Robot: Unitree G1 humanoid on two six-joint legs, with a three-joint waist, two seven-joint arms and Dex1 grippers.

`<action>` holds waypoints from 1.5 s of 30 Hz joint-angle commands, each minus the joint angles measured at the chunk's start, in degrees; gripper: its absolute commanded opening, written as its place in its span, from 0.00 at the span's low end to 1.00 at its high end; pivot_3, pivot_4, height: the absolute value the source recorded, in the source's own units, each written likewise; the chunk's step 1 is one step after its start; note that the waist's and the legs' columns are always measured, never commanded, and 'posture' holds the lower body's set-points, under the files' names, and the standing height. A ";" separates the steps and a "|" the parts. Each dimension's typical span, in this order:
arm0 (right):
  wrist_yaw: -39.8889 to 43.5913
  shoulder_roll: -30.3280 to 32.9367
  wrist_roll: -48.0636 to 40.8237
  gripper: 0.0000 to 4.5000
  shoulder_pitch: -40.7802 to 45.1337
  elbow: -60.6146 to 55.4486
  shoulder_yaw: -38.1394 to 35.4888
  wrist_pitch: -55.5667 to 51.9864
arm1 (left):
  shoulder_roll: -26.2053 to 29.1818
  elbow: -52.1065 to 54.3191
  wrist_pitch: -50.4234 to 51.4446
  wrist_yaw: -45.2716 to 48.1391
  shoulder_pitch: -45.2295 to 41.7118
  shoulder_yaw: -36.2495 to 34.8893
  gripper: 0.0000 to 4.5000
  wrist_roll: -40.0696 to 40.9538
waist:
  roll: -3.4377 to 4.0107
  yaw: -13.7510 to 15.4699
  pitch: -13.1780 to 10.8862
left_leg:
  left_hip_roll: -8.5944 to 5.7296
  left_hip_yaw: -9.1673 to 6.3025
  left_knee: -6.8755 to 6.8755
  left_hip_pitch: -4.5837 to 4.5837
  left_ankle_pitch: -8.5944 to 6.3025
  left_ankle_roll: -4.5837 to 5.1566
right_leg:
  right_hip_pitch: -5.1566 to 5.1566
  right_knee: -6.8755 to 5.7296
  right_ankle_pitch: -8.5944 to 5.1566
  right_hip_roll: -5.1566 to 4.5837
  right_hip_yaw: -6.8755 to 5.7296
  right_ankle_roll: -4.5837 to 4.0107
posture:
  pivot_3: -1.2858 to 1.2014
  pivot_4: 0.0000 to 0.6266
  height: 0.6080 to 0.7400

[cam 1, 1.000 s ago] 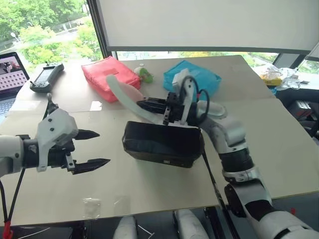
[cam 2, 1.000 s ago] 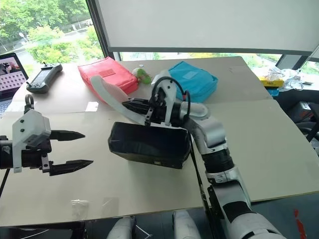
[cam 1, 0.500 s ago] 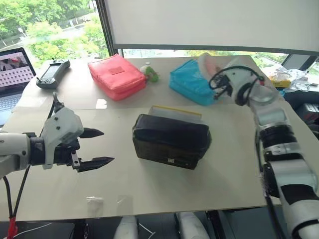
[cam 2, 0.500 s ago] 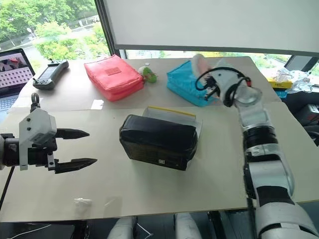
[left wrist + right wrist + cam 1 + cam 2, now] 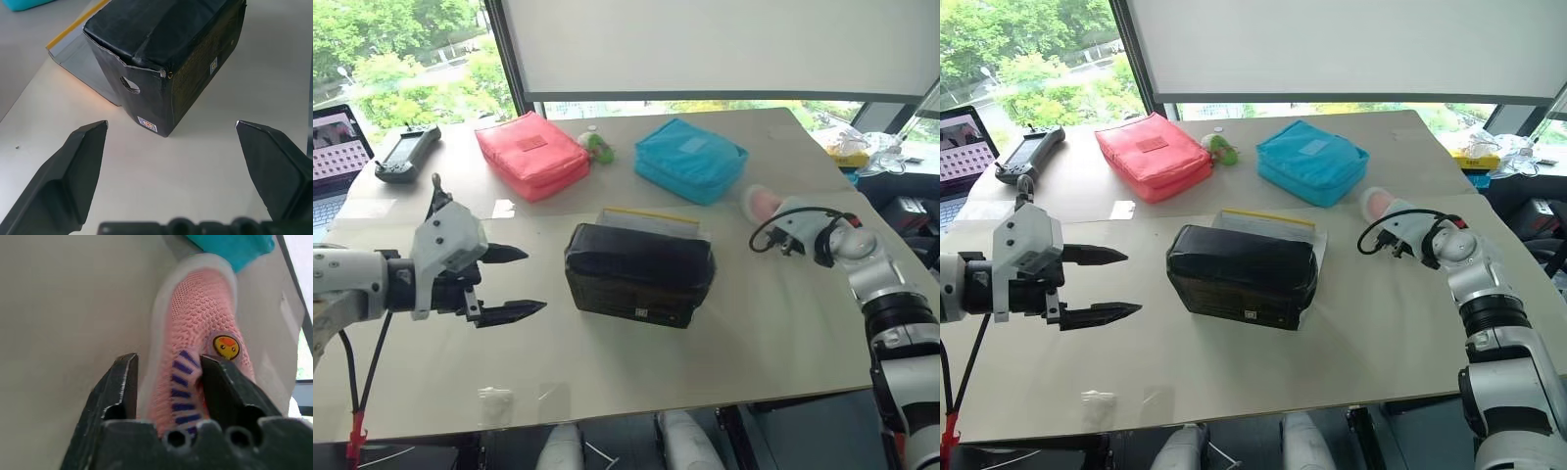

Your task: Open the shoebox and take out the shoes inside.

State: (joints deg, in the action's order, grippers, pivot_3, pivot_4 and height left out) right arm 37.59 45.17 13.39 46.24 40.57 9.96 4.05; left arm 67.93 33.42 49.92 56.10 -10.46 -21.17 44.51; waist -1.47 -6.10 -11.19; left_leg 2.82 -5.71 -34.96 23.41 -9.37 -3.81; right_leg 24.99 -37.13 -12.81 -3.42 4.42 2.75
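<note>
Setting the first shoe down beside the shoebox

The shoebox [image 5: 639, 275] lies mid-table, on its long side, its yellow lid [image 5: 646, 216] showing behind it. To the right of the box, the right gripper [image 5: 168, 377] straddles one wall of a pink shoe [image 5: 200, 328] resting on the table [image 5: 773, 333], one finger inside, jaws loosened rather than pinching. Best to spread them fully and back out straight, so the shoe isn't dragged. Left of the box, the left gripper [image 5: 171, 132] hovers wide open and empty.
</note>
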 commanded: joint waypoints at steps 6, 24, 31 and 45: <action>20.75 0.04 -33.79 0.87 2.94 -31.89 -15.52 -34.63 | 0.51 -0.63 -1.98 1.34 -0.24 -0.41 1.00 -1.64 | 0.01 0.46 -0.01 | 0.01 0.00 0.02 0.02 0.00 0.00 | 0.00 0.00 -0.01 0.00 -0.01 0.01 | 0.52 0.24 0.95; 33.04 2.03 -51.13 0.00 -19.42 -61.70 -6.45 -50.89 | -0.12 -3.26 -5.08 2.24 -3.74 4.48 1.00 -3.78 | -0.32 2.30 0.20 | 0.03 0.00 -0.05 -0.11 -0.01 0.00 | -0.20 0.07 -0.05 0.03 -0.04 0.04 | 0.52 0.24 0.95; 38.74 9.58 -49.72 0.00 -27.57 -67.15 -0.94 -49.26 | -0.24 -4.22 -5.91 3.13 -4.72 5.85 1.00 -4.69 | -0.36 2.42 0.21 | 0.02 0.01 -0.28 -0.17 -0.03 0.01 | -0.37 0.12 -0.26 -0.01 -0.04 -0.31 | 0.52 0.24 0.95; 33.98 7.13 -50.05 0.06 -13.63 -66.99 -3.88 -49.75 | 0.03 -3.96 -5.53 3.23 -5.10 6.29 1.00 -4.68 | -0.34 2.23 0.18 | 0.02 0.02 -0.28 -0.20 -0.03 0.01 | -0.38 0.10 -0.22 0.00 -0.06 -0.27 | 0.52 0.24 0.95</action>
State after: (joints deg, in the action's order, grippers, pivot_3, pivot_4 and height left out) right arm 71.11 51.78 -35.22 31.03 -23.29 6.52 -45.12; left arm 67.61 28.98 44.82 59.46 -14.92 -14.31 40.35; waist -1.81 -3.86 -11.01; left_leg 2.85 -5.70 -35.22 23.23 -9.40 -3.81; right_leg 24.61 -37.02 -13.03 -3.42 4.36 2.50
